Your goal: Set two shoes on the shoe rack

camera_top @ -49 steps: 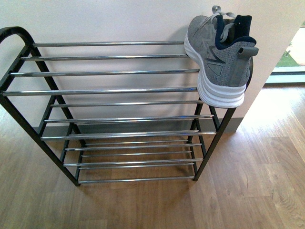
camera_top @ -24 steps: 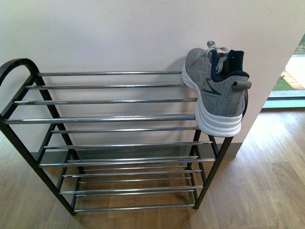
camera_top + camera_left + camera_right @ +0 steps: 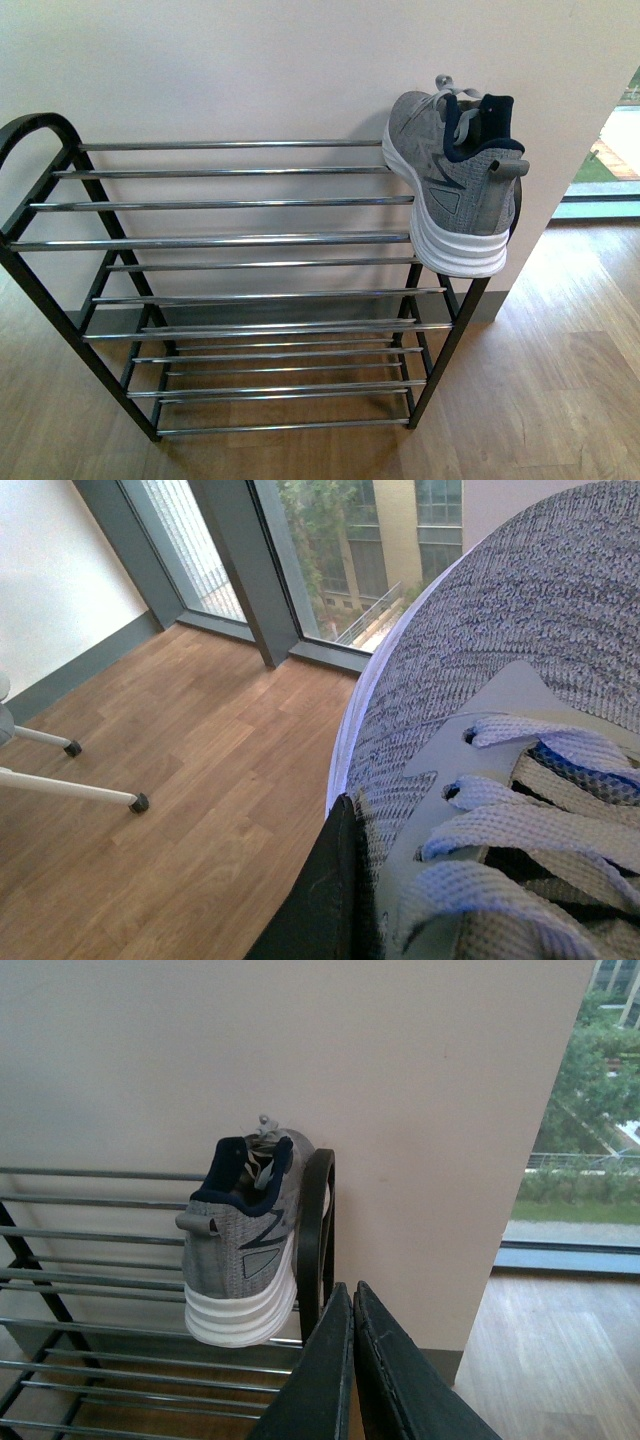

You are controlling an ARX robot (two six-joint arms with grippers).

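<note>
On my left wrist feed the near sneaker filled the right half of the frame, with its heel and sole cut off at the edges. I only got one dark finger of the left gripper, so I couldn't tell how the jaws stood. In the front view the far sneaker mostly covered the shoe rack's right end loop, and the left loop clipped the edge.

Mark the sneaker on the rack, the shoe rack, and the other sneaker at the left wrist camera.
sneaker on the rack [image 3: 455, 190], front view, grey side panel.
shoe rack [image 3: 220, 240], front view, top-shelf silver rod.
other sneaker [image 3: 540, 600], left wrist view, grey knit toe.
</note>
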